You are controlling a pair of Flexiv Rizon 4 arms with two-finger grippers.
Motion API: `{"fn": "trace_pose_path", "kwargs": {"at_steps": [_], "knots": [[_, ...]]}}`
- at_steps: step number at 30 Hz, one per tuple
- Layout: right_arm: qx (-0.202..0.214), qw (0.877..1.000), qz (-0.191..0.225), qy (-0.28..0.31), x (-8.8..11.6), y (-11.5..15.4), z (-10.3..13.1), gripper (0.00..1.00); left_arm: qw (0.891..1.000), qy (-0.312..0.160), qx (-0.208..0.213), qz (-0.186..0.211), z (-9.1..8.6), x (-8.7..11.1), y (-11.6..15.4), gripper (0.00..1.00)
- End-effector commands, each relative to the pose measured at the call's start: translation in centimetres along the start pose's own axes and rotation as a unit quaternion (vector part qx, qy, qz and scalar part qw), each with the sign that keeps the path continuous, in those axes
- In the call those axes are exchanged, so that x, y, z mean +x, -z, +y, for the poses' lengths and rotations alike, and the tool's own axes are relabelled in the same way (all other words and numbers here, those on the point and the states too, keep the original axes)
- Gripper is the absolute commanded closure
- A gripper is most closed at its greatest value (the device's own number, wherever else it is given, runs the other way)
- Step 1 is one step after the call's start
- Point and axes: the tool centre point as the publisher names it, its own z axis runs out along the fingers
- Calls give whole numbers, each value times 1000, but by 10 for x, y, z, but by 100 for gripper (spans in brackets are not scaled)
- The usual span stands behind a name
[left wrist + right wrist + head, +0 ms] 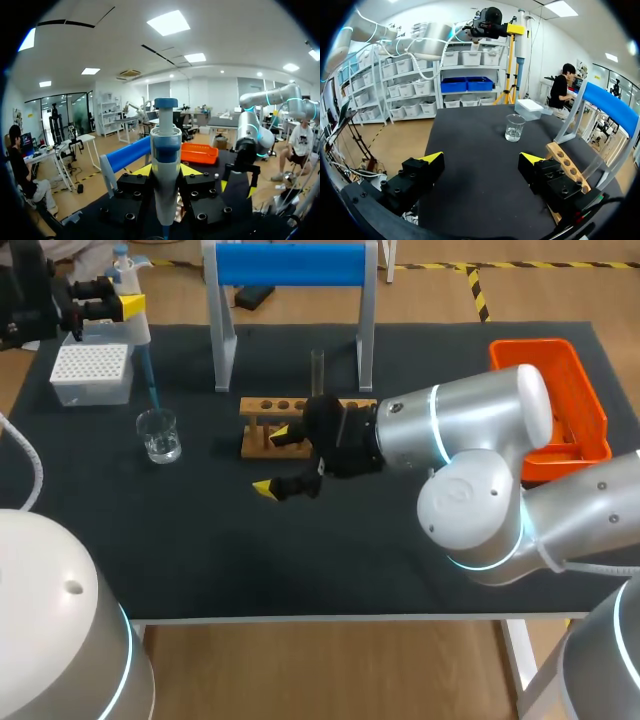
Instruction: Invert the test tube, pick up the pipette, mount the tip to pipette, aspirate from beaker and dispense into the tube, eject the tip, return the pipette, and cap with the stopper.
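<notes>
At the table's far left my left gripper (126,308) is shut on the white and blue pipette (136,332). Its blue tip (150,385) points down at the glass beaker (159,435), ending near the rim. In the left wrist view the pipette (166,165) stands upright between the fingers. My right gripper (278,460) is open and low over the table, just in front of the wooden rack (300,410). A clear test tube (318,370) stands upright in the rack. From the right wrist, the beaker (514,127) lies ahead of the open gripper (482,160).
A white tip box (92,372) sits at the far left, behind the beaker. The blue-topped pipette stand (290,265) rises behind the rack. An orange tray (560,390) is at the far right, partly behind my right arm.
</notes>
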Motion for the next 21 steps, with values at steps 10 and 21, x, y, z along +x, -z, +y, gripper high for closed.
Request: {"fn": "trace_pose_path", "kwargs": {"at_steps": [10, 21], "knots": [[0, 1000, 2, 0, 0, 2, 0, 0, 1000, -1, 2, -2, 1, 0, -1, 100], [0, 1000, 2, 0, 0, 2, 0, 0, 1000, 2, 8, -7, 11, -4, 0, 100]]}}
